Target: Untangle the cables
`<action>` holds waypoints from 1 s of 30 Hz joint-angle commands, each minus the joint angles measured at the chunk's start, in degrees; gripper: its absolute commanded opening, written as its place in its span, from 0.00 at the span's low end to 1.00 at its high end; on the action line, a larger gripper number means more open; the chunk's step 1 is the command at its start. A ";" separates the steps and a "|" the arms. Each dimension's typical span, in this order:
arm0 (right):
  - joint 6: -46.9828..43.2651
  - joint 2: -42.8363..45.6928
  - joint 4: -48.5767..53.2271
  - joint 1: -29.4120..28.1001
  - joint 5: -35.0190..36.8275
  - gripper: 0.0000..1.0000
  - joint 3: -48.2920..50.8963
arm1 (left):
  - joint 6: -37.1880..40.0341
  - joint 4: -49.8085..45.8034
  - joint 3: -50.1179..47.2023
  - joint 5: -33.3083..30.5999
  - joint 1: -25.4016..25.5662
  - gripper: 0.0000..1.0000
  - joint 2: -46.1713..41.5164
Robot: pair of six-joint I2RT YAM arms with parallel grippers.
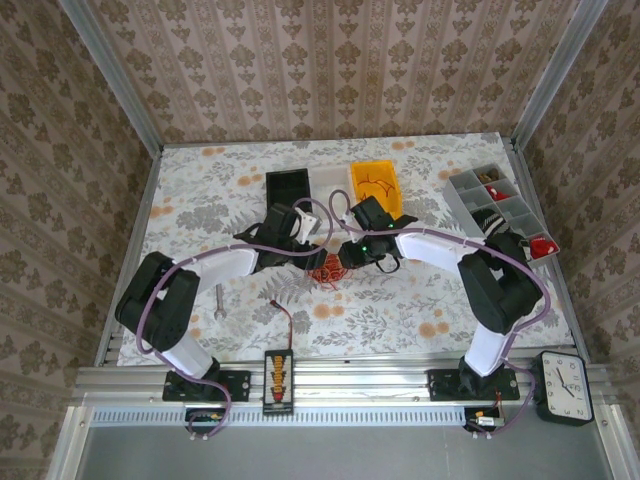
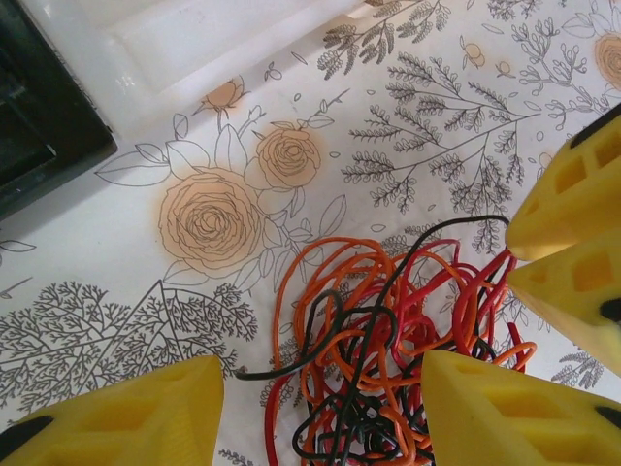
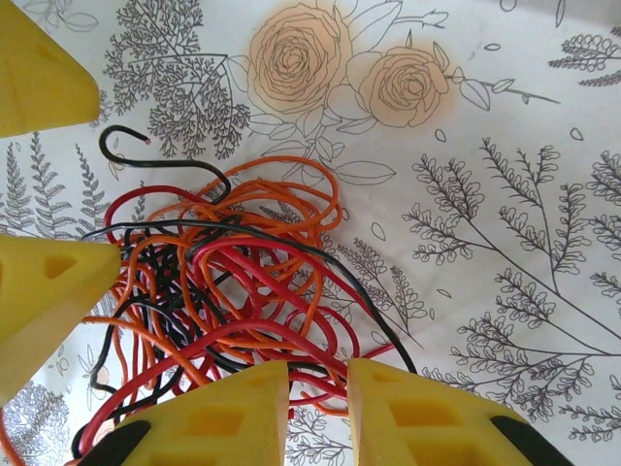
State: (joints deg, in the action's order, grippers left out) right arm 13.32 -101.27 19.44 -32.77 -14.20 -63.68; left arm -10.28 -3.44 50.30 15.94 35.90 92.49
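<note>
The cables (image 1: 326, 269) lie as one tangle of thin red, orange and black wires on the flowered tablecloth in mid-table. My left gripper (image 1: 317, 258) hangs over their left side and my right gripper (image 1: 343, 260) over their right. In the left wrist view the left gripper (image 2: 320, 413) is open wide, with the cables (image 2: 388, 330) lying between its yellow fingers (image 2: 126, 417). In the right wrist view the right gripper (image 3: 318, 393) has only a narrow gap left, open, with red strands of the cables (image 3: 223, 282) running into it.
A black tray (image 1: 290, 188), a white tray (image 1: 328, 180) and a yellow bin (image 1: 376, 185) stand behind the tangle. A grey compartment box (image 1: 495, 205) sits at the right. A small metal tool (image 1: 219, 300) lies left, a plug board (image 1: 279, 378) and clock (image 1: 565, 387) at the near edge.
</note>
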 commanded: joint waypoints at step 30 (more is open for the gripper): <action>-3.04 -4.62 0.27 1.22 -2.24 0.31 -1.55 | 0.79 -4.02 1.75 3.31 2.07 0.56 4.46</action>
State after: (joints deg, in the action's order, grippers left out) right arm 10.41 -104.22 19.68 -31.77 -14.66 -65.21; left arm -10.26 -5.78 50.76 18.90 37.54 96.07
